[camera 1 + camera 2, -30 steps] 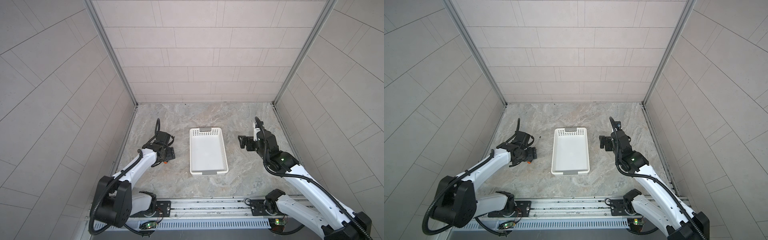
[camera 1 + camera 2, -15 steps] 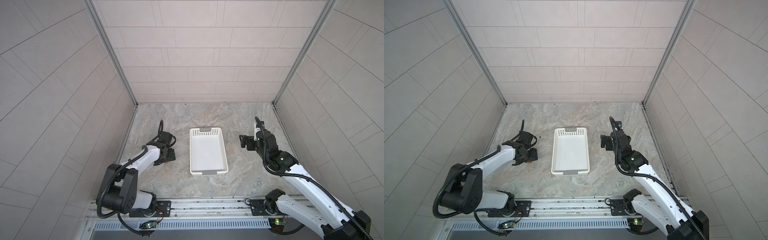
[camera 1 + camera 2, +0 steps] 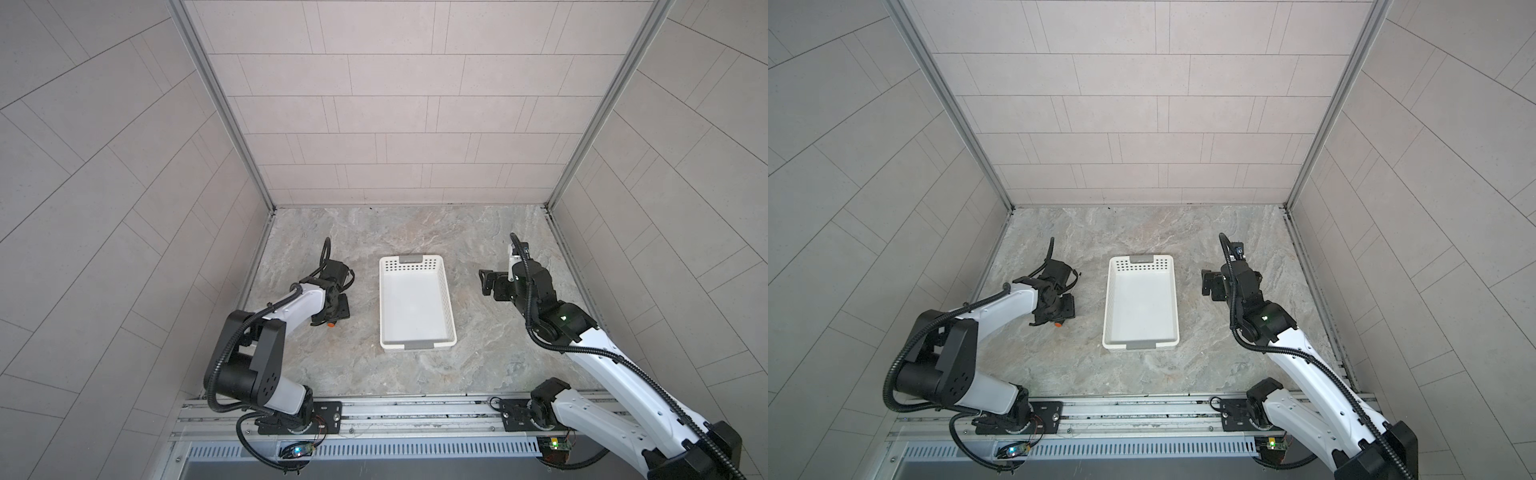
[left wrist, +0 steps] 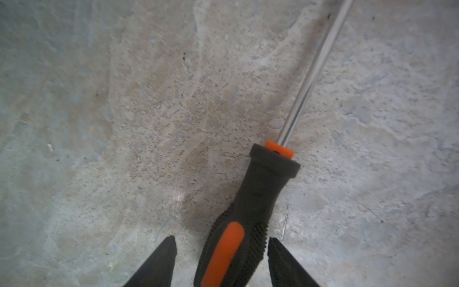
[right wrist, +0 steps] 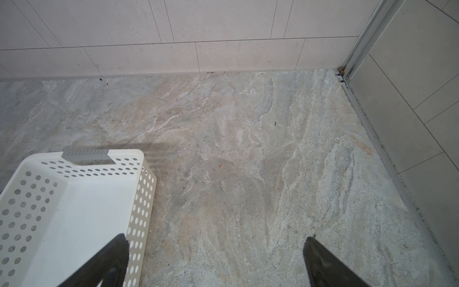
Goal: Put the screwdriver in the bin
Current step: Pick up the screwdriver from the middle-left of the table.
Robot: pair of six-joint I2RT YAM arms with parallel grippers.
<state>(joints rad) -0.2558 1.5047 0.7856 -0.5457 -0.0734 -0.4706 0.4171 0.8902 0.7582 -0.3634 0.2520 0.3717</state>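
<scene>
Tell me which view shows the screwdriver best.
Left wrist view: the screwdriver lies close up, handle and shaft, between the left gripper's fingers. In both top views only its orange end shows beside that gripper; the right wrist view misses it.

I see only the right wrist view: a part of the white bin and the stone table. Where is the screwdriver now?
Observer: The screwdriver lies flat on the table, to the left of the bin.
Operator: Does the left claw hold it?
Observer: Not yet. In the left wrist view the left claw straddles the handle, and a gap shows beside one finger.
Operator: Is the whole bin empty?
Observer: Yes, both top views show nothing inside it.
</scene>
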